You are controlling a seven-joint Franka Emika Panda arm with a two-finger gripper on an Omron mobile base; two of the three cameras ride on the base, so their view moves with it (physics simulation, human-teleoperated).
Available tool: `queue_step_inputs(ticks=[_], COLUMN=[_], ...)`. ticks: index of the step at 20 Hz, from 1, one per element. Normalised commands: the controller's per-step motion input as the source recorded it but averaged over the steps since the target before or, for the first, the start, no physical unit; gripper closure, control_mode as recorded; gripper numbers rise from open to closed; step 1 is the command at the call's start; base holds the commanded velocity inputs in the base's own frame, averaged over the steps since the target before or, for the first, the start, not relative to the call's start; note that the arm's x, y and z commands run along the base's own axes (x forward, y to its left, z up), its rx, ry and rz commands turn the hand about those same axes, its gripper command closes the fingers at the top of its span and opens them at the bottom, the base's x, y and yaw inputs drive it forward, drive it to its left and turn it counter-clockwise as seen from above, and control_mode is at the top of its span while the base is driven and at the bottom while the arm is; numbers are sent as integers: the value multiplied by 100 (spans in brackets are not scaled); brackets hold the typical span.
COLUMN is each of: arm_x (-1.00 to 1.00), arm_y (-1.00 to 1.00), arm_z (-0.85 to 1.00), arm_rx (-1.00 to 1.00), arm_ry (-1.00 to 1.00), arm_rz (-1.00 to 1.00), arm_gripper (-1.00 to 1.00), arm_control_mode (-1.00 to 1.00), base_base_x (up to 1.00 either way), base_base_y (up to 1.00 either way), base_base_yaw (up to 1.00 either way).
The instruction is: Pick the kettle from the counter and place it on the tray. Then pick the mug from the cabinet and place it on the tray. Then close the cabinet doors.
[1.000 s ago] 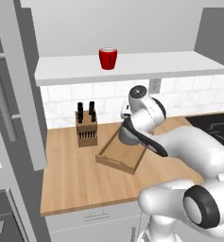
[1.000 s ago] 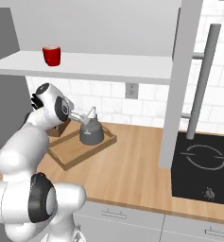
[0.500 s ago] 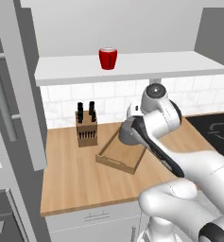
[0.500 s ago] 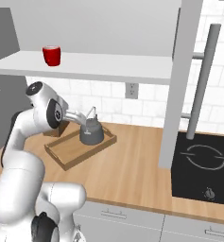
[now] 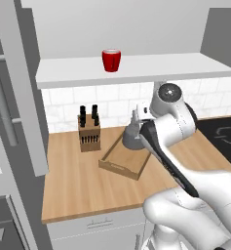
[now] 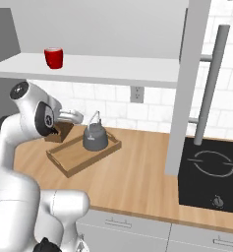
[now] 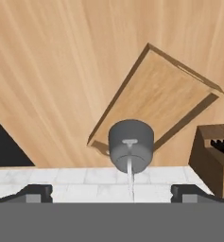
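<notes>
Hand view: gripper (image 7: 111, 193) wide open, empty, above kettle (image 7: 130, 145) sitting in tray (image 7: 163, 97).

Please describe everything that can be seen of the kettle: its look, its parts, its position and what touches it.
The kettle is squat and rounded, dark grey like dull metal, with a flat lid, a small knob and a thin arched wire handle standing straight up. It stands upright inside the wooden tray, at the end nearer the tiled wall, resting on the tray floor. The hand view looks down on its lid. The gripper is open above it; its fingertips are apart and touch nothing.
</notes>
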Motion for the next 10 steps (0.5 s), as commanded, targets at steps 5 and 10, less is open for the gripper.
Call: queue_step_inputs(ticks=[5, 10], arm_x=[-22, -13], arm_y=[28, 29], arm_z=[69, 65], arm_rx=[0, 0], arm_ry=[0, 0], arm_rz=[0, 0], arm_gripper=[-100, -100], arm_control_mode=[-100, -100], base_base_x=[0, 0], base_base_y=[0, 0], base_base_yaw=[0, 0])
